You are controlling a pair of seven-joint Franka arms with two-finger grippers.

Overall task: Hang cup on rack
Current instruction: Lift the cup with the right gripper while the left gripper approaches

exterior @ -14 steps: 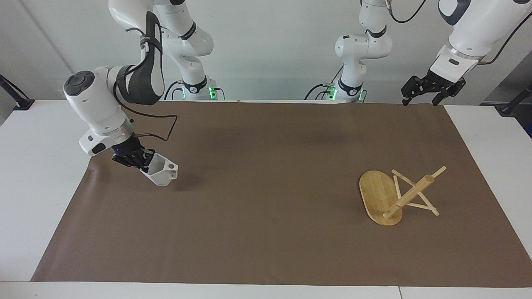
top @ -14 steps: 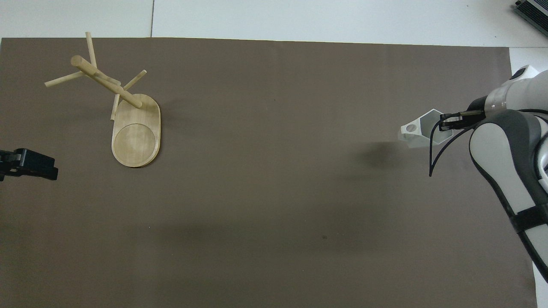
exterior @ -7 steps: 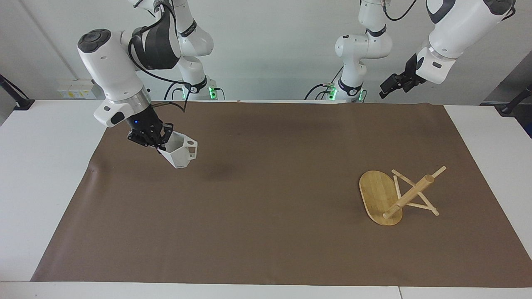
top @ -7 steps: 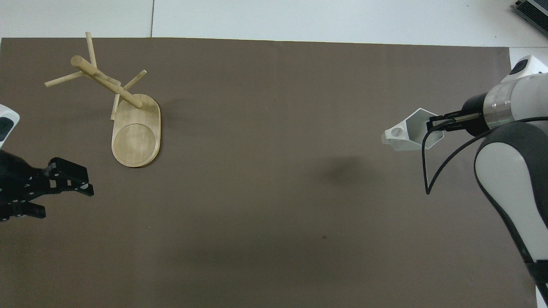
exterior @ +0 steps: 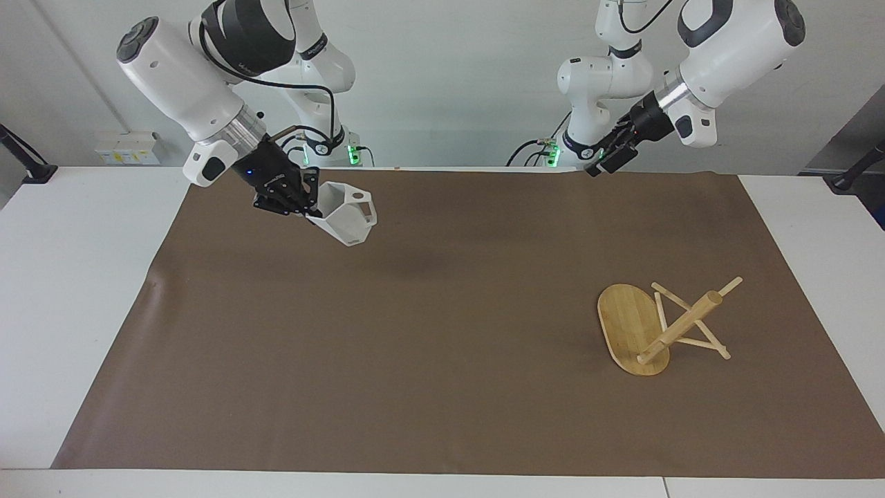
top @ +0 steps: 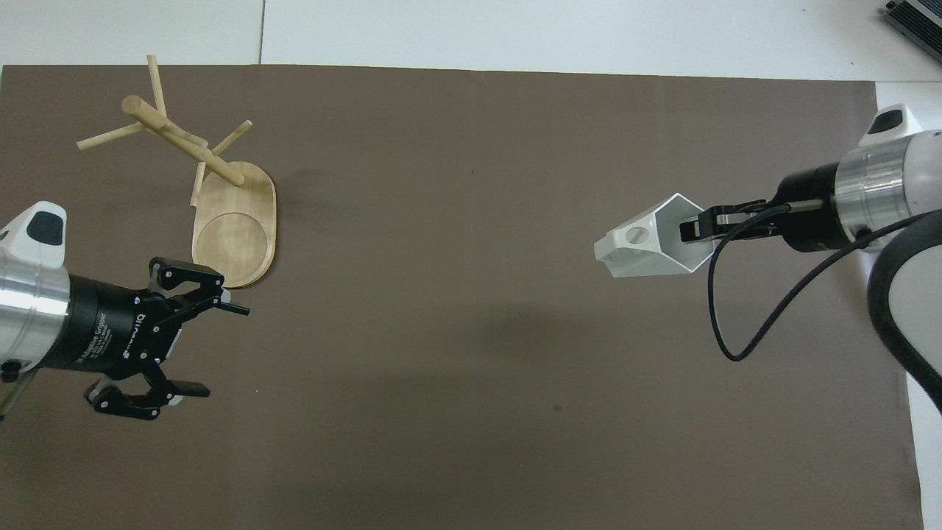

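The right gripper's (exterior: pixel 304 204) fingers pinch the cup's (exterior: pixel 343 216) wall at the rim, one inside and one outside, which leaves the pierced handle (top: pixel 624 241) free and leading. The cup hangs tilted in the air over the brown mat (exterior: pixel 442 332), toward the right arm's end. The rack (exterior: pixel 660 326) stands at about four o'clock in the facing view, toward the left arm's end, pegs (top: pixel 232 138) bare (nothing hung yet). The left gripper (top: pixel 193 346), fingers spread and empty, is up in the air near the rack, perhaps to take the cup from the right one.
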